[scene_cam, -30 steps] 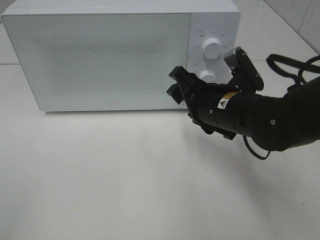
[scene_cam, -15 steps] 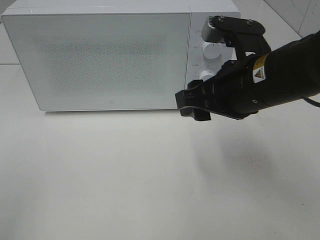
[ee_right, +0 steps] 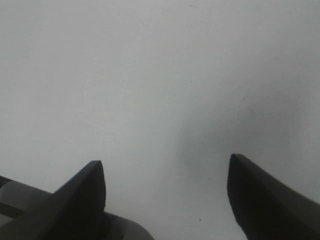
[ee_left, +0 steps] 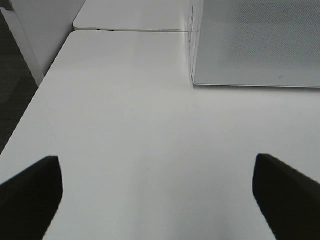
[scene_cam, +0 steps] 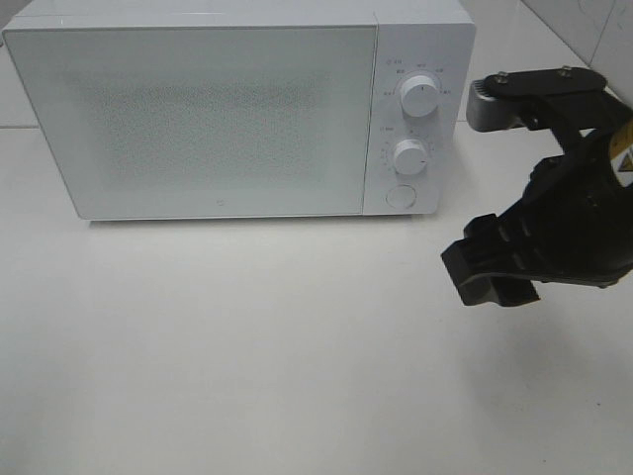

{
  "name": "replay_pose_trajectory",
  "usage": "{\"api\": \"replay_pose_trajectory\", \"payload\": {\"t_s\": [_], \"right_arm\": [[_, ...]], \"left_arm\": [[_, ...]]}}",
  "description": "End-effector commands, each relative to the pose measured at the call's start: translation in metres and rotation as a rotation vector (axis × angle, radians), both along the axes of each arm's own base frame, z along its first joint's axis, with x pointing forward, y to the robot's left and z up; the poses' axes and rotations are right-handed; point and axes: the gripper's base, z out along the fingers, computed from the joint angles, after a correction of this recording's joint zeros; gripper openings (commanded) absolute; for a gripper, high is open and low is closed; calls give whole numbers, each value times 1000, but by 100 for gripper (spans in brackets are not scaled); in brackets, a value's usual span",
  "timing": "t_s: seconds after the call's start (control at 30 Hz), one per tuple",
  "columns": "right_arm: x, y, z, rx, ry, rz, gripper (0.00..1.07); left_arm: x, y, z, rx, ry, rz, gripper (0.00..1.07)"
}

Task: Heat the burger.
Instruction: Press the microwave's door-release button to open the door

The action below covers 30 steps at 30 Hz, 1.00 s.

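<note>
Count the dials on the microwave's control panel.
2: the upper dial near the microwave's top, and the lower dial directly beneath it, above a round button. None appears hidden.

Microwave (scene_cam: 425,35): inside hidden behind frosted door (scene_cam: 198,119); print around dials (scene_cam: 419,97) too small to read. Right arm (scene_cam: 584,213): cut off by high view's right edge. Left hand (ee_left: 157,165), right hand (ee_right: 165,169): wrist views show only dark fingertips (ee_left: 30,195), remainder cropped.

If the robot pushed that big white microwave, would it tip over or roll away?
Probably neither. The microwave is a wide, low box sitting flat on the table, so tipping or rolling seems unlikely. It looks heavy and rigid; a push would likely only slide it slightly on the smooth white top.
</note>
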Motion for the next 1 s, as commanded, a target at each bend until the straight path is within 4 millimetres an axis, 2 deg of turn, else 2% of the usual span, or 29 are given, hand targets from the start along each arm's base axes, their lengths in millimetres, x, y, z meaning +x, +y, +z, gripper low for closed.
{"api": "replay_pose_trajectory", "payload": {"t_s": [0.03, 0.1, 0.2, 0.33, 0.4, 0.43, 0.5, 0.53, 0.57, 0.6, 0.77, 0.8, 0.83, 0.9, 0.97, 1.0], "right_arm": [[-15, -17, 14, -22, -51, 5, 65], [-20, -21, 18, -19, -76, 8, 65], [-38, -38, 26, -14, -160, 18, 65], [-52, -49, 23, -6, -186, 18, 65], [-68, -60, 19, 11, -212, 14, 65], [-68, -60, 19, 11, -212, 14, 65], [-79, -73, 11, 14, -213, -34, 65], [-79, -73, 11, 14, -213, -34, 65], [-85, -85, 8, 24, -218, -108, 65], [-85, -85, 8, 24, -218, -108, 65], [-102, -108, 22, 132, -343, -311, 65], [-102, -108, 22, 132, -343, -311, 65], [-111, -113, 27, 165, -397, -351, 65], [-115, -114, 29, 178, -419, -355, 65], [-131, -119, 36, 201, -482, -377, 65], [-131, -119, 36, 201, -482, -377, 65]], "left_arm": [[-3, 0, 1, 2, -31, 6, 98], [-3, 0, 1, 3, -31, 7, 98], [-3, 0, 1, 3, -31, 7, 98], [-3, 0, 1, 3, -31, 7, 98], [-3, 0, 1, 3, -31, 7, 98], [-3, 0, 1, 3, -31, 7, 98], [-3, 0, 1, 3, -31, 7, 98], [-3, 0, 1, 3, -31, 7, 98], [-3, 0, 1, 3, -31, 7, 98], [-3, 0, 1, 3, -31, 7, 98], [-3, 0, 1, 3, -31, 7, 98], [-3, 0, 1, 3, -31, 7, 98], [-3, 0, 1, 3, -31, 7, 98], [-3, 0, 1, 3, -31, 7, 98], [-3, 0, 1, 3, -31, 7, 98], [-3, 0, 1, 3, -31, 7, 98]]}}
